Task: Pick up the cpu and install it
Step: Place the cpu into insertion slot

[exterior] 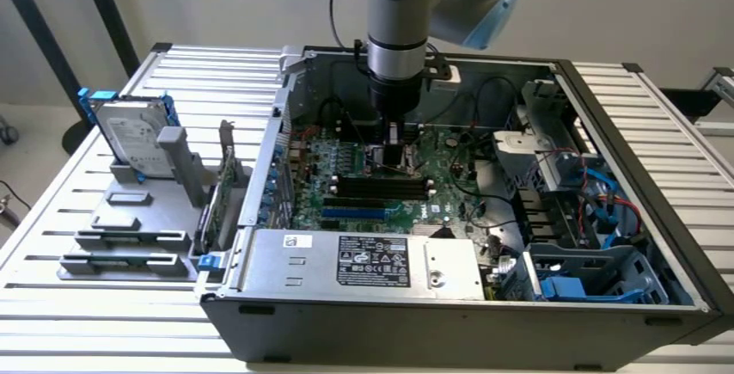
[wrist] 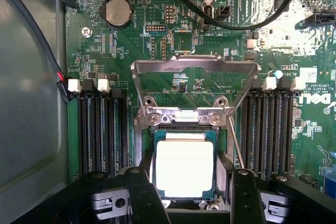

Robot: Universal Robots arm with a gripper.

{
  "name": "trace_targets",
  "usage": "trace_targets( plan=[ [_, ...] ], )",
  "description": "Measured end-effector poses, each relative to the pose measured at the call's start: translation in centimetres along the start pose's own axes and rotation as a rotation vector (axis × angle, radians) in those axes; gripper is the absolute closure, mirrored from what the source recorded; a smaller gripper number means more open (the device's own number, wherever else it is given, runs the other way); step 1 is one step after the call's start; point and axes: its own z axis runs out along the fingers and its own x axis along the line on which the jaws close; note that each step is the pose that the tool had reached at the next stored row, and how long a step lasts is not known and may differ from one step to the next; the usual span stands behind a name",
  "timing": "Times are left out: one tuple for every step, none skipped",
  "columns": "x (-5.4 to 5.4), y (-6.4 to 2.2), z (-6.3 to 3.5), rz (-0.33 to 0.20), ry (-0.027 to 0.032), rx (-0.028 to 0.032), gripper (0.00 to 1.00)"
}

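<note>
Your gripper (exterior: 396, 161) hangs at the exterior frame's upper centre, over the motherboard (wrist: 126, 51). Its jaws are parted wider than the cpu (wrist: 185, 169) (silver lid up), which sits in its socket between them, with the retention bracket (wrist: 195, 69) flipped open.

The green board (wrist: 131, 51) says DELL in white near its edge, and DEBUG by some pins (wrist: 155, 27). The sticker (exterior: 374, 260) on the grey box (exterior: 453, 262) is too small to read.
</note>
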Motion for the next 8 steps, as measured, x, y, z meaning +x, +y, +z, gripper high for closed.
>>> trace_targets(
  plan=[
    [0.0, 0.0, 0.02, 0.0, 0.0, 0.0, 0.45],
    [-0.01, -0.01, 0.03, 0.0, 0.0, 0.0, 0.45],
    [-0.01, -0.01, 0.05, 0.0, -0.0003, 0.0001, 0.45],
    [-0.01, -0.01, 0.06, 0.0, -0.0005, 0.0001, 0.45],
    [-0.02, -0.01, 0.07, 0.0, -0.0009, 0.0003, 0.45],
    [-0.01, -0.01, 0.07, 0.0, -0.0012, 0.0004, 0.45],
    [-0.01, -0.01, 0.07, 0.0, -0.0015, 0.0005, 0.45],
    [0.0, -0.01, 0.08, 0.0, -0.0015, 0.0006, 0.45]
  ],
)
